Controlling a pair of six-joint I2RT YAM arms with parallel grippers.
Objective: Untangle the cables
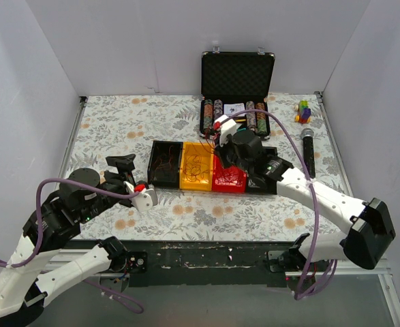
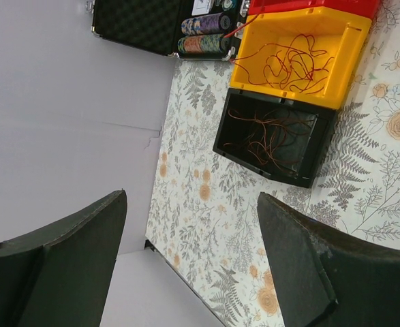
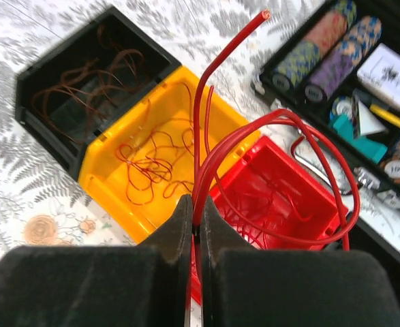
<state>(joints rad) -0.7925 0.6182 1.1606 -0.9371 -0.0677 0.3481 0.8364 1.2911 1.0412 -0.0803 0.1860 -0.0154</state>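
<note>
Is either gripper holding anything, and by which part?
The right gripper pinches a few red cables between its shut fingertips, gripping the strands partway along; loops and one bare end stand above. The left gripper is open, holding nothing.

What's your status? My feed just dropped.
Right gripper shut on red cable, held over red bin. Left gripper open, empty. Nothing blocking.

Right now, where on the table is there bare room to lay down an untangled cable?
Back-left of the table, between the left wall, the black bin and the chip case, is bare. So is the front strip before the yellow bin. Crowded: centre-right, where the right gripper holds red cables over the red bin.
</note>
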